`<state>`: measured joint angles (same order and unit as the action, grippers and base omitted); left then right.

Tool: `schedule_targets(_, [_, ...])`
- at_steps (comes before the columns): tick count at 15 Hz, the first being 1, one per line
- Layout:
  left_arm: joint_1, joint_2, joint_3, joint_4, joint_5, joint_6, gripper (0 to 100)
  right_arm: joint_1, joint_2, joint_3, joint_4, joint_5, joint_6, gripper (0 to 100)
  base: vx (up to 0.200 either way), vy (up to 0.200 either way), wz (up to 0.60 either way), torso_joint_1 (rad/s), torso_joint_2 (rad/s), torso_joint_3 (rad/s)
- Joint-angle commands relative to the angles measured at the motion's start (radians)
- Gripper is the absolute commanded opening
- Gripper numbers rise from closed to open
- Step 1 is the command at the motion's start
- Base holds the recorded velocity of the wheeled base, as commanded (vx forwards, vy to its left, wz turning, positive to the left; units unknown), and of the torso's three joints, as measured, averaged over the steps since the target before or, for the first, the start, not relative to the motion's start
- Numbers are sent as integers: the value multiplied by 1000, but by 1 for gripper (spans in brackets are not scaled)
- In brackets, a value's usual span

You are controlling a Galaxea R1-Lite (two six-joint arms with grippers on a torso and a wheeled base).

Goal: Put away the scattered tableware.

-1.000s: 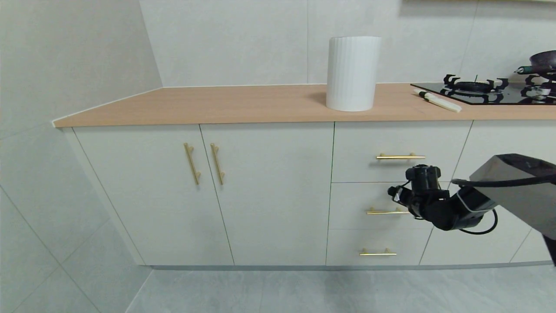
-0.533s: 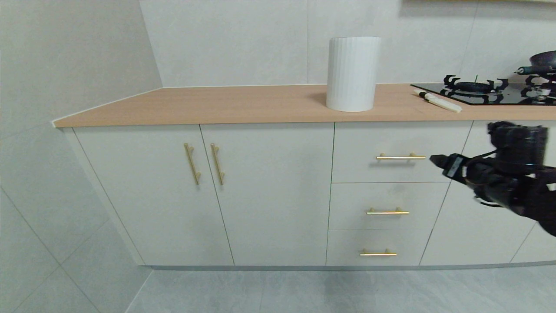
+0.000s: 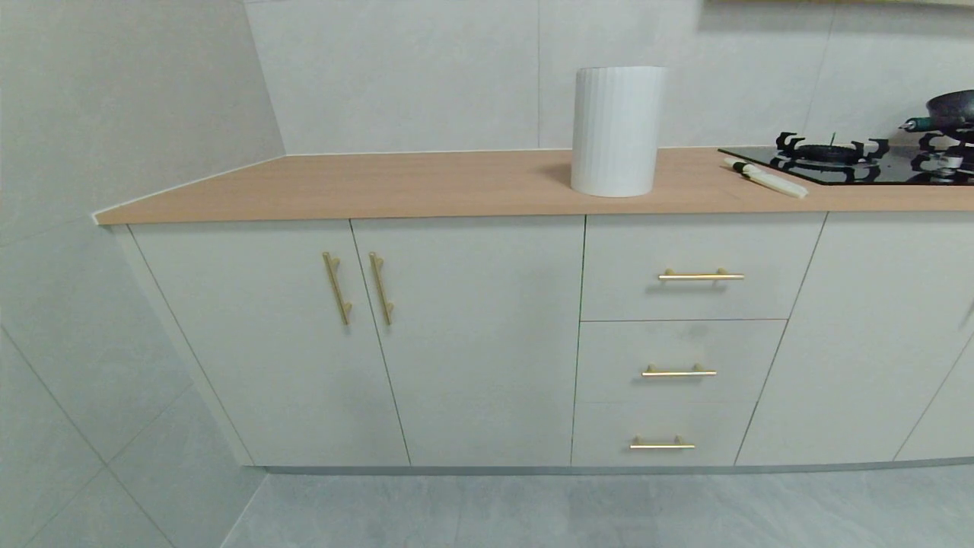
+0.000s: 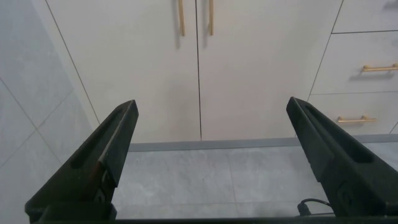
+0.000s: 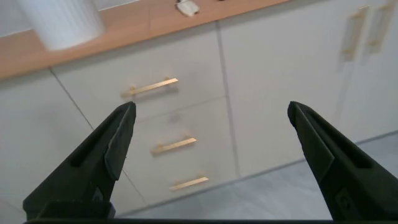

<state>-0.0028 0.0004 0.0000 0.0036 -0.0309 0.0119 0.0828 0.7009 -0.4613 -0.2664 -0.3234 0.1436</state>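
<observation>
On the wooden countertop [image 3: 418, 183] stands a tall white ribbed holder [image 3: 618, 129], beside a cream-handled utensil [image 3: 765, 176] lying near the stove. In the right wrist view, my right gripper [image 5: 211, 109] is open and holds nothing. It faces the drawer stack below the white holder [image 5: 62, 22], with the end of the utensil [image 5: 186, 7] above. My left gripper [image 4: 211, 106] is open too, low down, facing the double cabinet doors [image 4: 199, 62] and the floor.
Three drawers with gold handles [image 3: 701, 276] sit under the holder, and two cabinet doors [image 3: 358, 335] are to their left. A black gas stove [image 3: 852, 156] with a dark pan [image 3: 951, 106] fills the counter's right end. A tiled wall closes the left side.
The right arm rose from the middle drawer handle, swung to the right and left the head view. The head camera tipped very slightly; the counter items stayed put.
</observation>
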Motion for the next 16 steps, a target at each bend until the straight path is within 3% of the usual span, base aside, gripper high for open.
schedule_targets(1, [0,0,0,1,0,0,100,-9,-448,35,273,-9,-114,100,0,0,0,0,0,0])
schedule_targets(6, [0,0,0,1,0,0,100,-84,-672,64,441,1,-148,100,0,0,0,0,0,0])
schedule_targets(9, [0,0,0,-1,0,0,100,-83,-701,96,421,21,-128,100,0,0,0,0,0,0])
schedule_targets(11, [1,0,0,-1,0,0,100,-83,-701,115,415,141,-96,100,0,0,0,0,0,0])
schedule_targets(15, [1,0,0,-1,0,0,100,-83,-701,260,394,241,-102,100,0,0,0,0,0,0])
schedule_targets(16, [1,0,0,-1,0,0,100,-83,-701,342,329,261,-104,100,0,0,0,0,0,0])
